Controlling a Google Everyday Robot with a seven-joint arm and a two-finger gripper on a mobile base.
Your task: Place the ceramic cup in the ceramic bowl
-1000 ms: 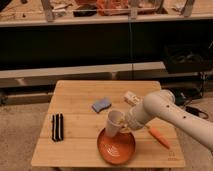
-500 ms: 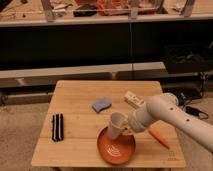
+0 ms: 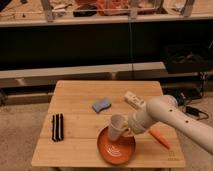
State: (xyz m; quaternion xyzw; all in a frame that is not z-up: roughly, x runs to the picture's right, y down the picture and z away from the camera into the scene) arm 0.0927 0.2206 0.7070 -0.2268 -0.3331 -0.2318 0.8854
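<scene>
One arm reaches in from the right, and its gripper (image 3: 128, 129), jaws clamped on the ceramic cup (image 3: 117, 127), holds it over the back rim of the ceramic bowl (image 3: 116, 146), near the front edge of the wooden table (image 3: 75, 97). The cup is nearly upright, rim up, base down toward the bowl. Half a second earlier it hung a little higher; now it sits lower, nearly touching the bowl. An orange carrot (image 3: 159, 137) lies by the front right corner, a blue sponge (image 3: 101, 104) mid-table, and a white bottle (image 3: 133, 100) toward the right edge.
</scene>
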